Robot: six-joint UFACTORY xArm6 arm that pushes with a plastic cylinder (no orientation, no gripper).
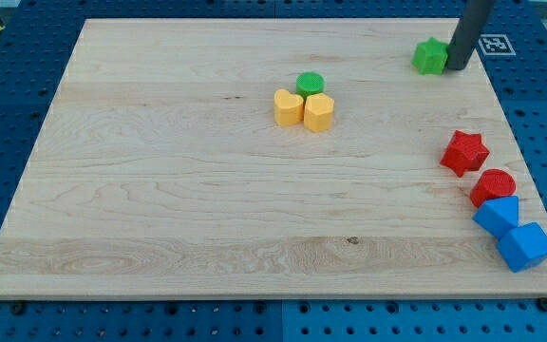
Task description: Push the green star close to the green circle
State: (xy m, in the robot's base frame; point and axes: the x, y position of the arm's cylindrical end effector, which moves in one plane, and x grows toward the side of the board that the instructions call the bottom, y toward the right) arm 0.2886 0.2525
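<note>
The green star (430, 56) lies near the view's top right of the wooden board (160, 190). The green circle (310, 83) sits near the top centre, touching a yellow heart (288, 106) and a yellow hexagon (319, 112) just below it. My tip (458, 66) rests on the board right beside the star's right side, touching or nearly touching it. The star is well to the right of the circle.
A red star (464, 152), a red circle (493, 186) and two blue blocks (497, 216) (525, 246) lie in a line along the board's right edge. A marker tag (495, 44) sits off the board at the top right.
</note>
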